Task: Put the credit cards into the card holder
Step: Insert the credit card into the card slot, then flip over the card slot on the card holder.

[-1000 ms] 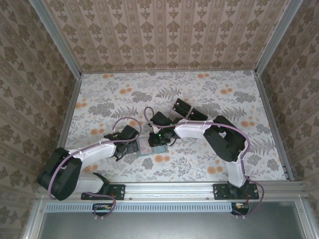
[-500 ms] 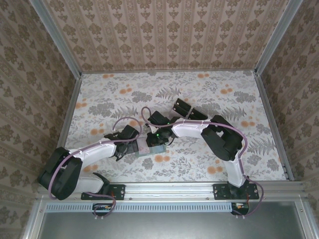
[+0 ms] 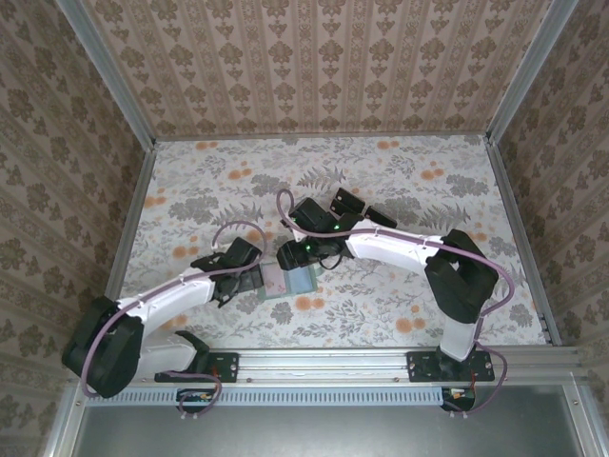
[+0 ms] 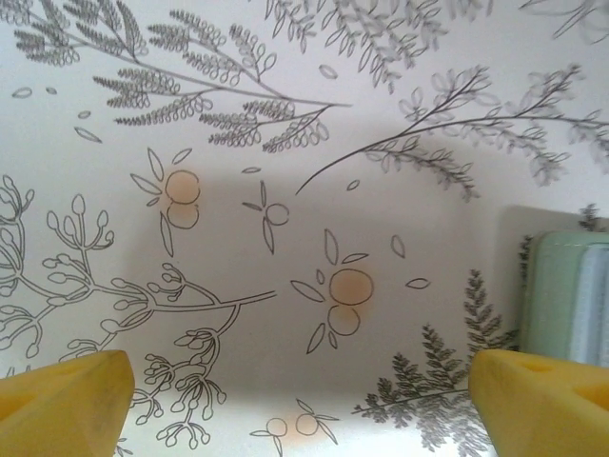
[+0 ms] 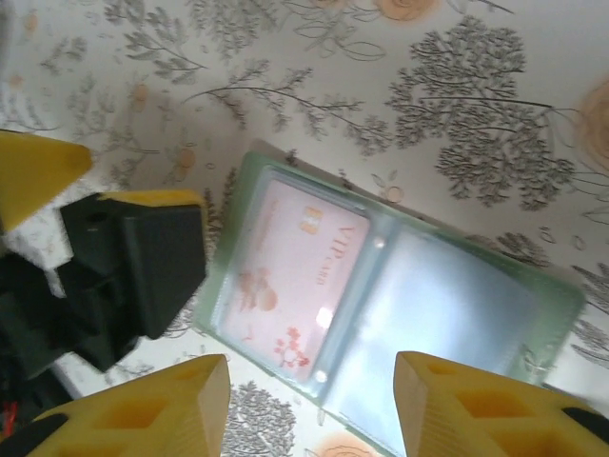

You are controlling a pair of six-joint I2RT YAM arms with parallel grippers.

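Right fingers (image 5: 162, 414) are spread apart with nothing between them, hovering just over the open card holder (image 5: 457, 305). The left fingers (image 4: 62, 400) are spread as wide as they go just beside one end of it, also empty.

So where are we? One credit card (image 5: 285, 286) sits tucked in the pocket nearer the left fingers, lying flat under the see-through sleeve. The other pocket looks empty to us. The task says cards, plural, so we'd guess we're partway at best. Whether more cards wait at the stand (image 3: 347, 203) with the black blocks farther back, we can't tell; it's too small from up top.

Materials-wise, the holder is a soft-looking sage-green rectangle with rounded corners, lying open and flat on the counter (image 3: 428, 286). Its inner sleeves are glossy and a bit cloudy, catching some glare. The card is thin and stiff-looking, pale pink with a little flower print and "VIP" lettering. The counter has a matte floral pattern, and the fingertips are blocky yellow plastic.
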